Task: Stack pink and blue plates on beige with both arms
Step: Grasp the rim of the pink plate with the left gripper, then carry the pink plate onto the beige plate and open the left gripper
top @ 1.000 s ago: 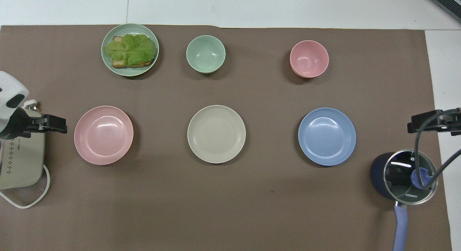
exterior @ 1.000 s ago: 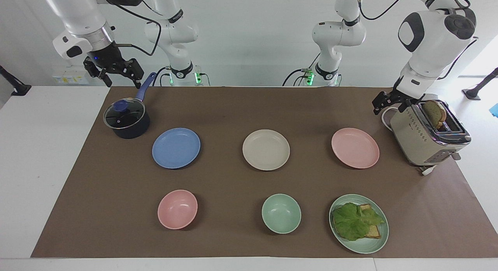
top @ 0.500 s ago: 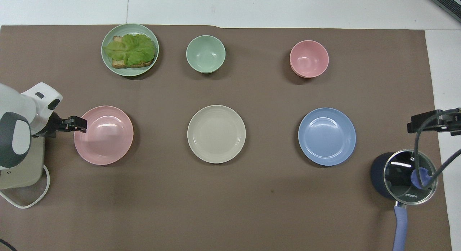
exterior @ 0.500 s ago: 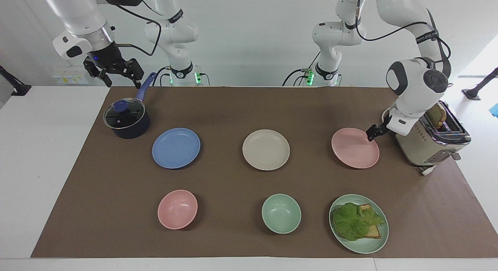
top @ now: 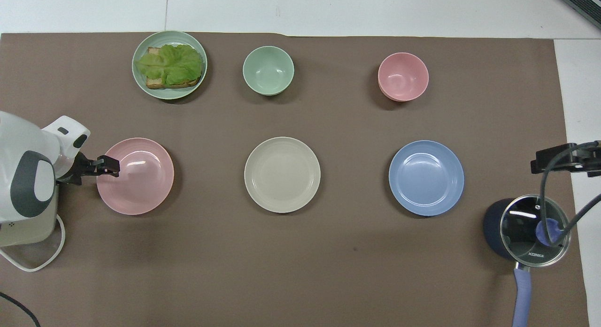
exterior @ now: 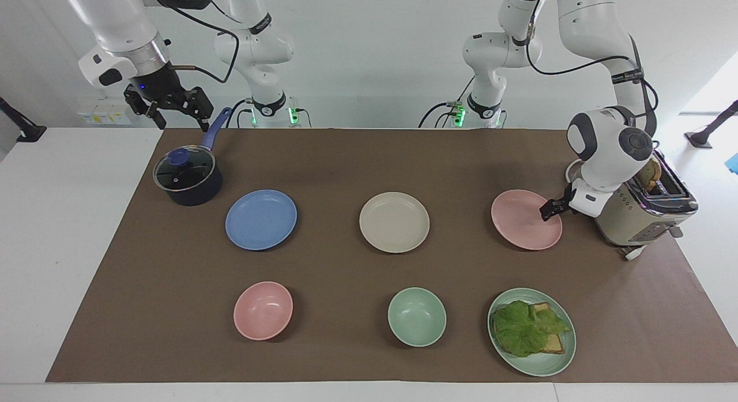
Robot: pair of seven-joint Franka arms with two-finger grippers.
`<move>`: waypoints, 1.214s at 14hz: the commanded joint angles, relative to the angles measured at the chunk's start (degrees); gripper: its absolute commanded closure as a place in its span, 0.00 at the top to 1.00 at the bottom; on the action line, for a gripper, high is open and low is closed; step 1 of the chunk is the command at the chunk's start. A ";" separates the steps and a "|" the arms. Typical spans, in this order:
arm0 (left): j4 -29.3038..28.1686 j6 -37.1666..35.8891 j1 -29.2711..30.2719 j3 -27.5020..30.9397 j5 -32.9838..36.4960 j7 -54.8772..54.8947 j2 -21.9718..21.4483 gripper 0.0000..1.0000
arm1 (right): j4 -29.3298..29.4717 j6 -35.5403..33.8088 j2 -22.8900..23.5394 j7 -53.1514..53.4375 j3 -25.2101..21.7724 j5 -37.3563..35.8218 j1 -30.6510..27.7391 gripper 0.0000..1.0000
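Three plates lie in a row on the brown mat: the blue plate (exterior: 260, 219) (top: 426, 178) toward the right arm's end, the beige plate (exterior: 394, 222) (top: 282, 174) in the middle, and the pink plate (exterior: 522, 224) (top: 138, 179) toward the left arm's end. My left gripper (exterior: 546, 210) (top: 110, 165) is low at the pink plate's rim, on the toaster's side, open; whether it touches the rim I cannot tell. My right gripper (exterior: 168, 112) (top: 558, 160) hangs open in the air high over the mat near the pot and holds nothing.
A dark lidded pot (exterior: 187, 177) with a blue handle stands beside the blue plate. A toaster (exterior: 637, 214) with bread stands right by the left gripper. Farther from the robots lie a pink bowl (exterior: 263, 310), a green bowl (exterior: 416, 316) and a green plate (exterior: 542, 367) with a lettuce sandwich.
My left arm has swung down from over the toaster, bringing its gripper to the pink plate's rim. The right arm and all the plates have stayed put.
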 commanded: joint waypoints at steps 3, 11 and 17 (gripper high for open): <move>-3.39 0.50 0.71 -0.39 -0.62 -1.18 -1.90 0.82 | -0.92 0.27 -0.71 0.59 0.23 1.27 -0.69 1.00; -0.77 -6.43 0.27 -0.39 -0.62 -0.12 -1.99 0.00 | -1.00 0.27 -0.71 0.59 0.23 1.27 -0.78 1.00; 12.06 -24.53 -0.08 -0.56 -5.70 0.05 -2.25 0.00 | -1.00 0.27 -0.80 0.59 0.23 1.27 -0.78 1.00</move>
